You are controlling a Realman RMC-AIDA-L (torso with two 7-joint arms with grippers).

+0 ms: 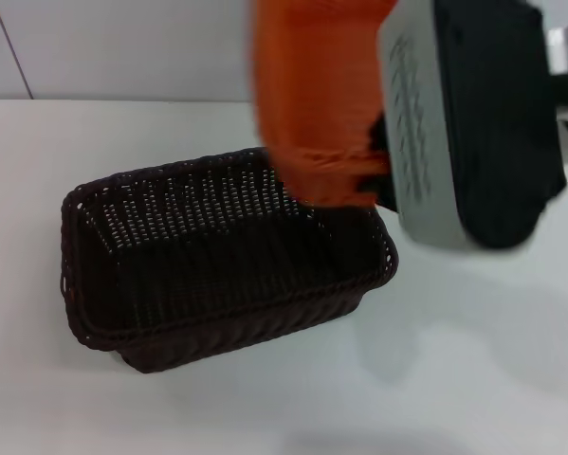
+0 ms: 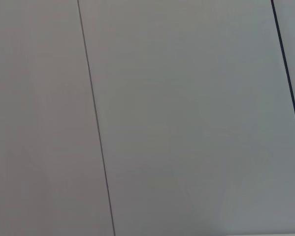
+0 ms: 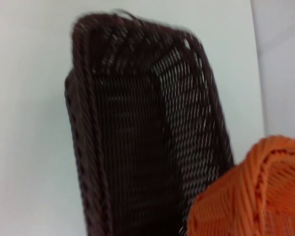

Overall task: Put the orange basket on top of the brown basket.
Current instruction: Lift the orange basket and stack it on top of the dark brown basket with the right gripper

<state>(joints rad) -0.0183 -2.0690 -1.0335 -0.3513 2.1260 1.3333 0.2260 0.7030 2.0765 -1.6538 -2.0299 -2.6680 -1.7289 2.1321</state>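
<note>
The brown basket stands empty on the white table, left of centre in the head view; it also shows in the right wrist view. The orange basket hangs tilted in the air above the brown basket's right end, its lower rim just over that end's rim. My right gripper is shut on the orange basket's rim, with its grey and black body at the upper right. The right wrist view shows a corner of the orange basket close up, over the brown one. My left gripper is out of view.
The white table stretches all round the brown basket. A pale panelled wall rises behind the table. The left wrist view shows only pale wall panels with thin dark seams.
</note>
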